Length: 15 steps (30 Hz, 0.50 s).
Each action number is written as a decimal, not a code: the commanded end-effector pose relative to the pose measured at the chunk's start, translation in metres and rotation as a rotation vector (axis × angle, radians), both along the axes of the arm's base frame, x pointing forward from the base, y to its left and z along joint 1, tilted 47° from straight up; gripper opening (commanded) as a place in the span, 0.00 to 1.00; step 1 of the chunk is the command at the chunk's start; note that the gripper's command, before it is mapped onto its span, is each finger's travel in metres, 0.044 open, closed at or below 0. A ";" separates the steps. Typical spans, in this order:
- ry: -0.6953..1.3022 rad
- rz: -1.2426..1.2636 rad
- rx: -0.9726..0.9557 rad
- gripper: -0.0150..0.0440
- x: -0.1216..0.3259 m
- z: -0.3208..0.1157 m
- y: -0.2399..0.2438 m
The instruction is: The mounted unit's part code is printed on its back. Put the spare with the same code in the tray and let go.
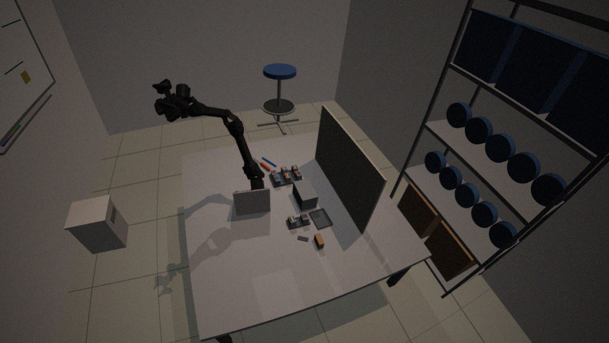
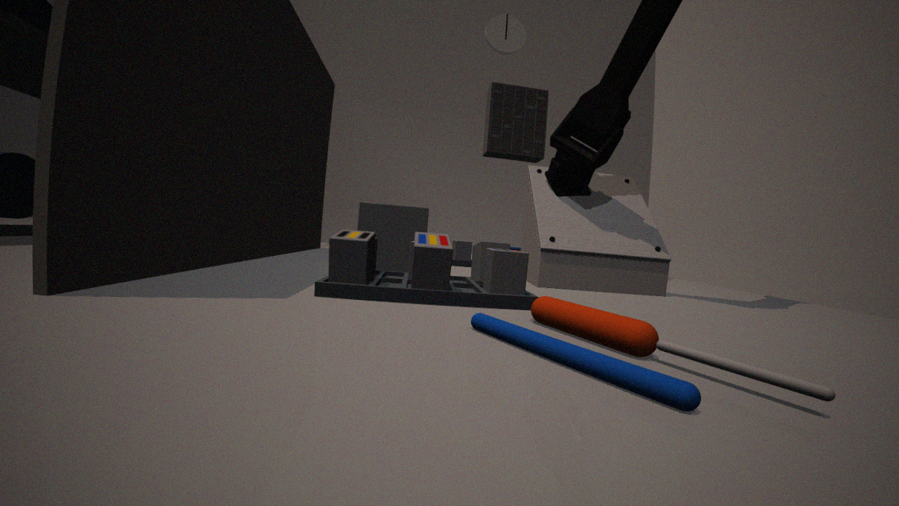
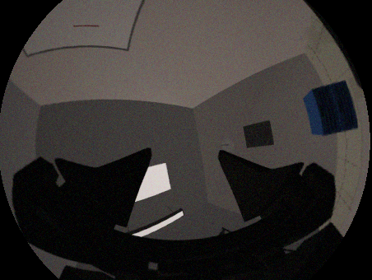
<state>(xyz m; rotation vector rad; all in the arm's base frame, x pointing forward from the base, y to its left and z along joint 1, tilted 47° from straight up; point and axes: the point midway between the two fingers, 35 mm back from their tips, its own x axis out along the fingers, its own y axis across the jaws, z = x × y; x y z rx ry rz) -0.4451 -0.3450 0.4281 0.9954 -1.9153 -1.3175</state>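
My gripper (image 1: 156, 96) (image 3: 186, 153) is open and empty, raised high beyond the table's left edge, far from the spares. A long rack (image 1: 283, 183) (image 2: 390, 295) holds several grey spares with coloured stripes on top; one spare (image 2: 352, 260) shows black, yellow, black, another (image 2: 431, 267) blue, yellow, red. A smaller rack (image 1: 299, 225) holds two spares. The shallow dark tray (image 1: 320, 218) is empty beside it. A grey box (image 1: 308, 200) with a dark face stands between the racks; I cannot make out the mounted unit or its printed code.
A tall dark panel (image 1: 349, 170) (image 2: 188, 150) stands behind the racks and tray. A brown block (image 1: 319, 241) and a flat grey piece (image 1: 303, 238) lie near the tray. An orange-handled screwdriver (image 2: 591, 325) and a blue pen (image 2: 585, 361) lie by the long rack. A sloped box (image 1: 252, 202) (image 2: 603, 273) stands at the arm's base.
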 end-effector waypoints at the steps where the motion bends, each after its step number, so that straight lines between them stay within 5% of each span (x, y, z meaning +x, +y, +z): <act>1: 0.000 0.000 0.000 0.98 0.000 0.000 0.000; 8: 0.005 0.018 0.022 1.00 0.006 -0.005 -0.009; 15: 0.086 0.230 0.238 1.00 0.079 -0.054 -0.089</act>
